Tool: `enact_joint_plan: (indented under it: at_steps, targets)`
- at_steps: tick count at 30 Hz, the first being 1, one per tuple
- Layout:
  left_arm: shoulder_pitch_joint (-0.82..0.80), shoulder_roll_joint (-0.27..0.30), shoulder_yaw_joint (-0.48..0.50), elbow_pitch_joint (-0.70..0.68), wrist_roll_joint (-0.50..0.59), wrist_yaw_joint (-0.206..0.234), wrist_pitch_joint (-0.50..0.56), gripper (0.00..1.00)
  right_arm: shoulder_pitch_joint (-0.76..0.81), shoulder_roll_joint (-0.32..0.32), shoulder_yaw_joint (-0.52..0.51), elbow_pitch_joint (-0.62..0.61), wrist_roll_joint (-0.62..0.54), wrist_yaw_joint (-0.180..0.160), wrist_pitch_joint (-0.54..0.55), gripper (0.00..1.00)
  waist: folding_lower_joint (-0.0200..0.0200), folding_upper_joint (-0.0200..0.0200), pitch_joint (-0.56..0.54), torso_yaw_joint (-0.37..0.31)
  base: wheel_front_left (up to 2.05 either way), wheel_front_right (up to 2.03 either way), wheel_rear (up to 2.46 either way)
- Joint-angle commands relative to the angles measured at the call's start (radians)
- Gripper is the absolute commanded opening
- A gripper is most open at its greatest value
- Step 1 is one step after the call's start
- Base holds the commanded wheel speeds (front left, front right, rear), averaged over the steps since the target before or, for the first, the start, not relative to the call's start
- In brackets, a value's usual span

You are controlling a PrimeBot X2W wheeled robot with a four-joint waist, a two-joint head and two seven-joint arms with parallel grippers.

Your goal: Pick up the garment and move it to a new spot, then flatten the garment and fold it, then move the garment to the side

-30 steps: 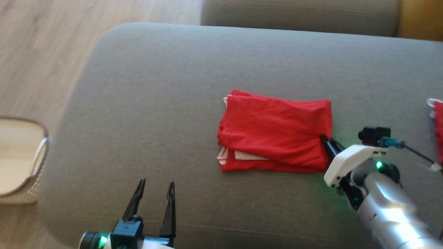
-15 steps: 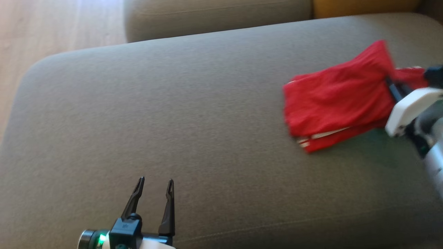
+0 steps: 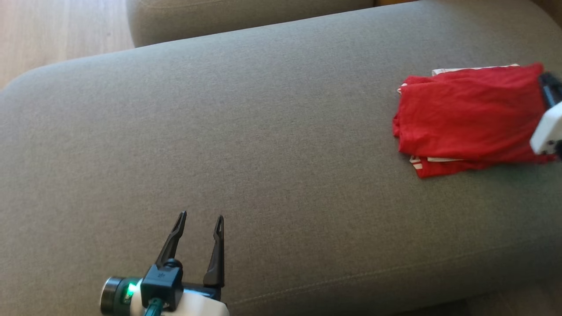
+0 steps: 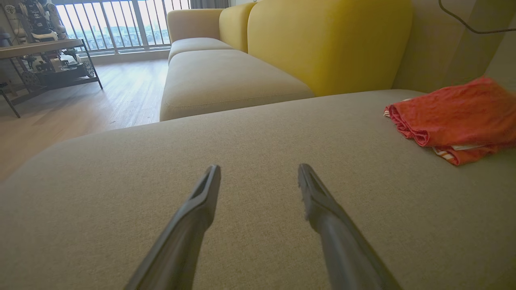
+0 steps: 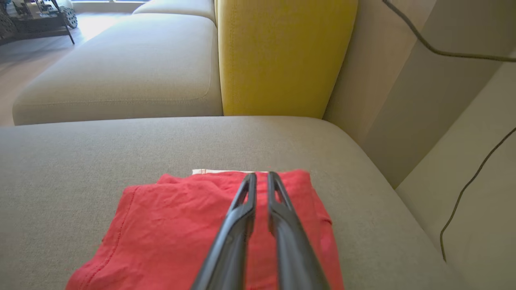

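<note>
Nearest, the left gripper (image 3: 201, 216) hovers low over the grey seat cushion (image 3: 263, 131), just inside its near seam, with its two fingers spread wide and nothing between them. Bare fabric runs from it in every direction. The cushion's left end rounds off toward the wooden floor (image 3: 52, 35).

Farther off and well to the right, the red garment (image 3: 465, 114) lies folded and flat on the same cushion, with white trim showing at its near and far edges. The right gripper (image 5: 262, 175) reaches over it with its fingers drawn almost together and the tips at the garment's far edge. I cannot tell whether any cloth is pinched between them.

Half a second ago the garment hung tilted from that gripper with one corner raised. A second ago it lay nearer the cushion's left end. The head camera has also swung since then. The left gripper's spread is unchanged.

The wrist views add what lies beyond the garment. A strip of open cushion runs behind it, then the yellow backrest (image 5: 282, 56) stands close at the far side, and a dark cable (image 5: 423, 44) hangs down a pale surface to the right. The left wrist view takes in a second seat cushion (image 4: 225, 76) across a gap, and farthest off a window railing (image 4: 121, 24).
</note>
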Motion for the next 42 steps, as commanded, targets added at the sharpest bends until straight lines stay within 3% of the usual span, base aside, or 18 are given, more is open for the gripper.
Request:
enact_joint_plan:
  at_steps: [1,3,6,14,18,21,25,30,35,42]
  targets:
    - [-0.033,-0.010,0.027,-0.028,0.015,-0.003,-0.012,1.00,-0.054,-0.034,-0.014,-0.002,-0.032,0.000,-0.028,1.00,-0.0001,0.0000,-0.003,0.008,0.00,0.00,0.00]
    - [-0.031,-0.010,0.031,-0.026,0.012,0.001,-0.012,1.00,-0.058,-0.039,-0.033,0.009,-0.080,0.000,-0.042,1.00,-0.0001,0.0000,-0.010,0.017,0.00,0.00,0.00]
    - [-0.022,-0.010,0.046,-0.034,-0.016,0.019,-0.012,1.00,-0.034,0.005,-0.080,-0.035,-0.126,0.000,-0.048,1.00,-0.0001,0.0000,-0.028,0.029,0.00,0.00,0.00]
    - [0.002,-0.010,0.091,-0.089,-0.122,0.076,-0.012,1.00,0.287,0.213,-0.238,-0.445,-0.238,0.000,-0.049,1.00,-0.0001,0.0000,-0.091,0.080,0.00,0.00,0.00]
    - [0.011,-0.010,0.110,-0.109,-0.136,0.086,-0.012,1.00,0.481,0.331,-0.300,-0.676,-0.320,0.000,-0.049,1.00,-0.0001,0.0000,-0.115,0.116,0.00,0.00,0.00]
    - [0.016,-0.010,0.122,-0.123,-0.138,0.083,-0.012,1.00,0.609,0.384,-0.315,-0.834,-0.358,0.000,-0.049,1.00,-0.0001,0.0000,-0.132,0.139,0.00,0.00,0.00]
    - [0.025,-0.009,0.132,-0.139,-0.110,0.075,-0.012,1.00,0.756,0.405,-0.320,-1.001,-0.392,0.000,-0.049,1.00,-0.0001,0.0000,-0.153,0.168,0.00,0.00,0.00]
    - [0.050,-0.008,0.139,-0.154,-0.080,0.062,-0.012,1.00,0.874,0.407,-0.319,-1.107,-0.383,0.000,-0.049,1.00,-0.0001,0.0000,-0.176,0.187,0.00,0.00,0.00]
    - [0.087,-0.008,0.144,-0.156,-0.070,0.015,-0.012,1.00,0.977,0.407,-0.327,-1.149,-0.356,0.000,-0.049,1.00,-0.0001,0.0000,-0.210,0.192,0.00,0.00,0.00]
    - [0.129,-0.009,0.168,-0.126,-0.049,-0.005,-0.012,1.00,1.032,0.407,-0.328,-1.174,-0.356,0.000,-0.049,1.00,-0.0001,0.0000,-0.233,0.174,0.00,0.00,0.00]
